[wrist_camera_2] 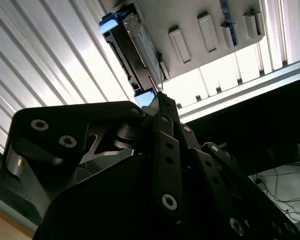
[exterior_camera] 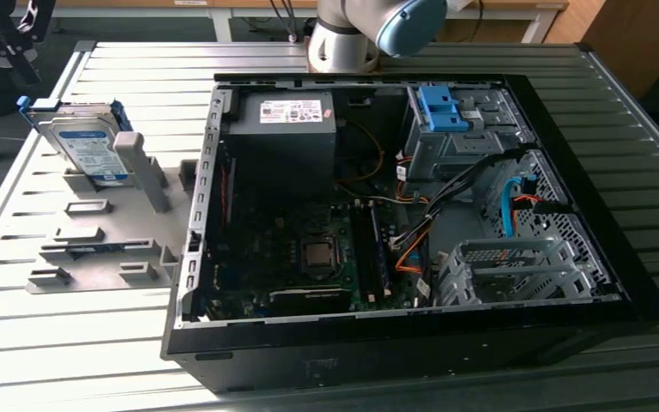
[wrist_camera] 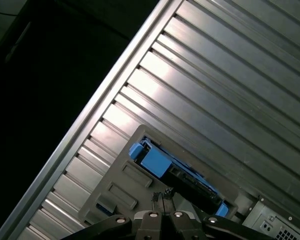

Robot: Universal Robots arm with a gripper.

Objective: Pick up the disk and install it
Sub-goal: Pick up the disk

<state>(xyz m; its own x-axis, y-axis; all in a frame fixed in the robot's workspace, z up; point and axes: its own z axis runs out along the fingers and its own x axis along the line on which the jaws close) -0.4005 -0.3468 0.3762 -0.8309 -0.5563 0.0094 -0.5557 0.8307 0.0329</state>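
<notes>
Disk stands on edge in grey rack, blue frame round its edges, label showing. It is at rack's end nearest table's far corner on exterior view's left. Open computer case sits mid-table, just beside rack. Gripper in first wrist view: fingertips drawn together, narrow, holding nothing. It hangs over disk's upper edge, tips near blue frame — whether touching, cannot tell.
</notes>
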